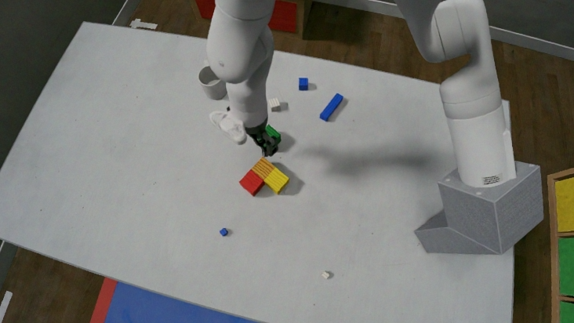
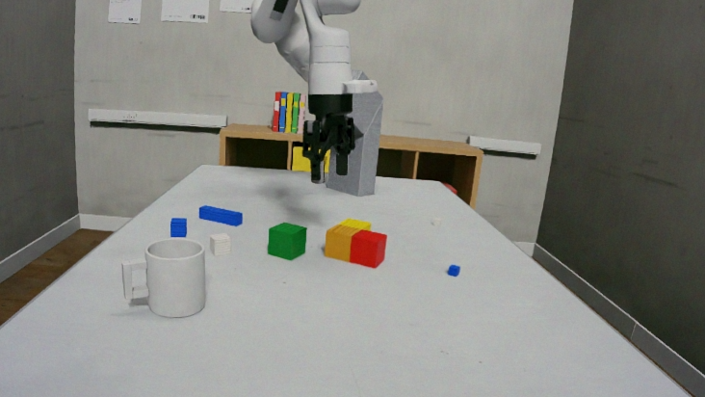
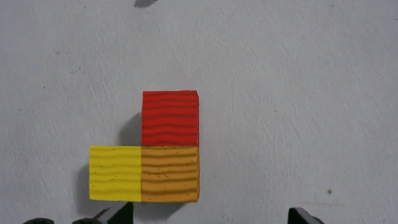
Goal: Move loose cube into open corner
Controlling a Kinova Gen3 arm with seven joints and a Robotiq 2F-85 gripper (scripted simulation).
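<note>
Three cubes form an L on the white table: red [image 1: 252,182], orange [image 1: 263,167] and yellow [image 1: 276,179]. In the wrist view the red cube [image 3: 170,118] sits above the orange cube [image 3: 170,173], with the yellow cube [image 3: 115,173] to its left; the open corner is the upper left. The loose green cube [image 2: 286,240] stands apart, left of the orange cube [image 2: 339,242], and is partly hidden by the fingers in the top view [image 1: 274,133]. My gripper [image 2: 327,170] is open and empty, high above the table between the green cube and the L.
A white mug [image 2: 169,277] stands at the near left. A long blue block [image 2: 220,215], a blue cube [image 2: 177,226] and a small white cube [image 2: 220,243] lie left of the green cube. A tiny blue cube [image 2: 453,269] and a tiny white cube [image 1: 325,274] lie farther off. The arm's grey base [image 1: 485,208] stands at the table's edge.
</note>
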